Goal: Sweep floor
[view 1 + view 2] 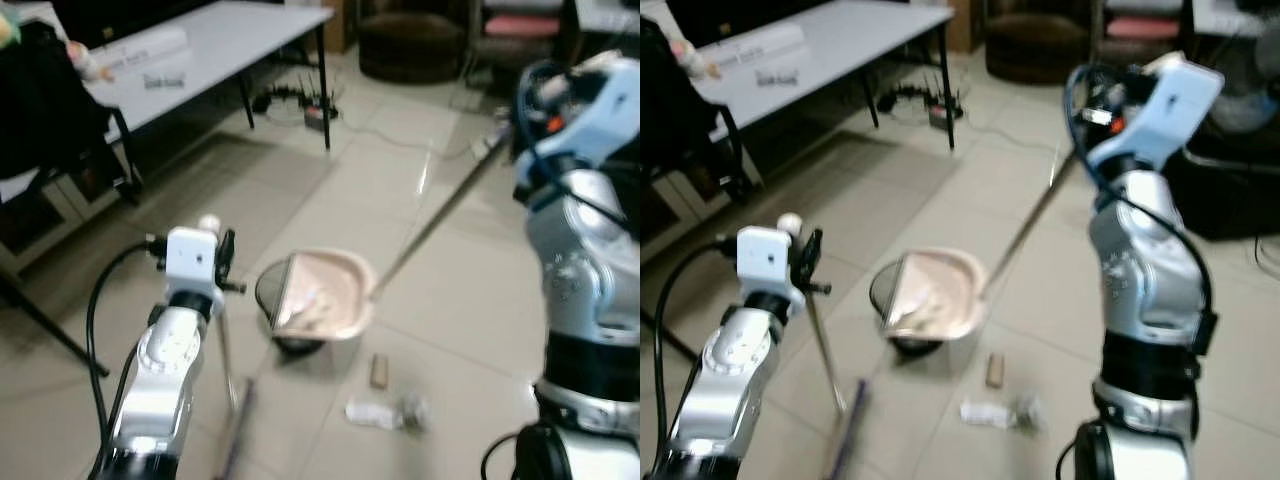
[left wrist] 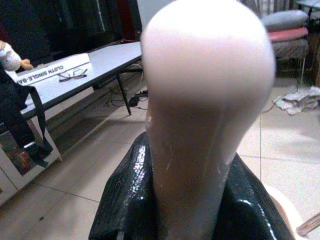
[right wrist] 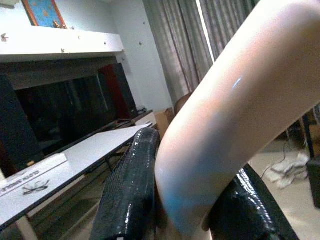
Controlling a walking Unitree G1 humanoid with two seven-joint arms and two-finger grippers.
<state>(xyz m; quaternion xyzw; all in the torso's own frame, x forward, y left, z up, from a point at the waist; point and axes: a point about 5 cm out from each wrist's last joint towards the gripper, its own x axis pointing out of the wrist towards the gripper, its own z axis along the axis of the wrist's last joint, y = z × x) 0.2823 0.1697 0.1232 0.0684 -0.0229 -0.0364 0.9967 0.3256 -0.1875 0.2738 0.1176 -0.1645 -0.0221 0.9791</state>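
While both head views are soft with blur, the main pieces can be made out. Low in the centre of the frame a pink dustpan [image 1: 325,292] is held above the tiled floor [image 1: 450,300], tipped so its inside faces up, with pale scraps in it; a dark round shape under it is too smeared to name. Its long handle [image 1: 440,215] runs up toward the upper right, where its top end is hidden behind the right arm. In the right wrist view the right gripper [image 3: 192,200] has its black fingers [image 3: 127,190] closed around that pale curved handle. At lower left, the left gripper [image 2: 192,200] is clamped on the rounded pink tip of the broom handle [image 2: 207,100], which blocks most of that view. The thin shaft [image 1: 825,355] drops toward the bottom edge and its brush end is cut off and blurred. In front of the dustpan, a little to the right, lie a small brown piece [image 1: 379,371] and a crumpled white scrap [image 1: 385,412]. A grey table [image 1: 240,40] sits upper left.
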